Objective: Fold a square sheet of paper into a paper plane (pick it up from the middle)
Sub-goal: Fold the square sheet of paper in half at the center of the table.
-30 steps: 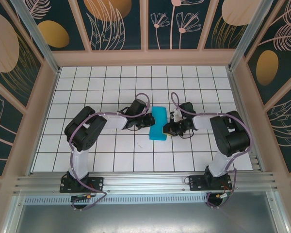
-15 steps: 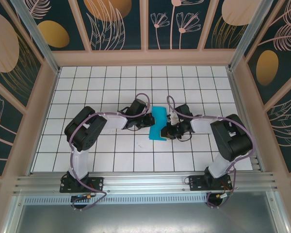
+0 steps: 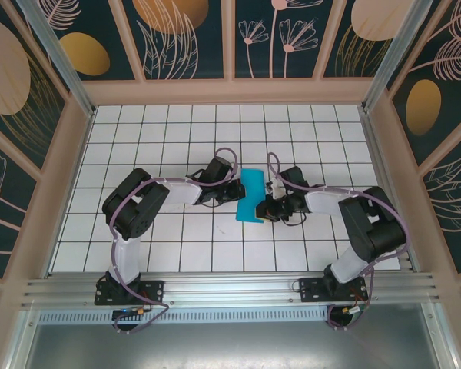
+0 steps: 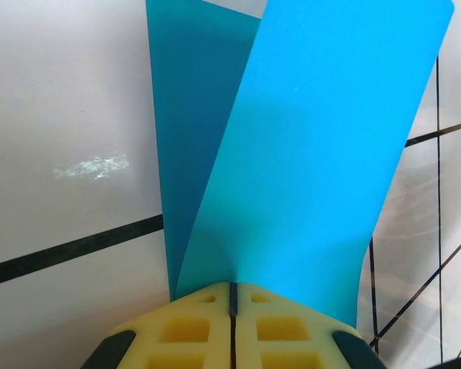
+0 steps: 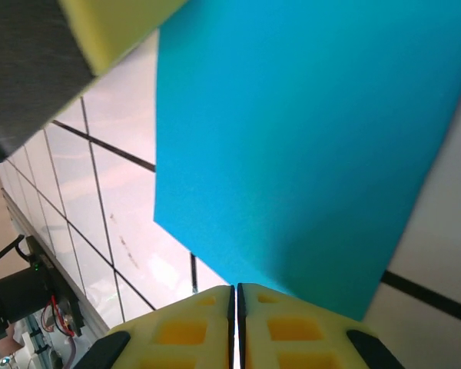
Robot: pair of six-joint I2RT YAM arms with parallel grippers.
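Observation:
The square sheet of paper (image 3: 251,194), bright cyan-blue, stands bent over on itself in the middle of the tiled floor between my two grippers. My left gripper (image 3: 234,190) is on its left. In the left wrist view the yellow fingers (image 4: 184,330) are shut, and the sheet (image 4: 307,154) rises straight out of the left gripper (image 4: 232,288), one flap lighter and one darker behind it. My right gripper (image 3: 266,207) is low on the right. Its jaws are slightly open, with the tips (image 5: 236,288) against the sheet's lower edge (image 5: 307,138); I see no paper between them. No paper plane is in view.
The floor (image 3: 177,238) is white tiles with black lines, boxed in by tan-framed patterned walls (image 3: 54,177). An aluminium rail (image 3: 230,288) runs along the near edge over both arm bases. The left gripper's yellow finger (image 5: 115,23) shows at the top left of the right wrist view.
My right gripper has moved a little toward the near edge, and the sheet looks about as wide as before. The left gripper keeps its hold in the same place.

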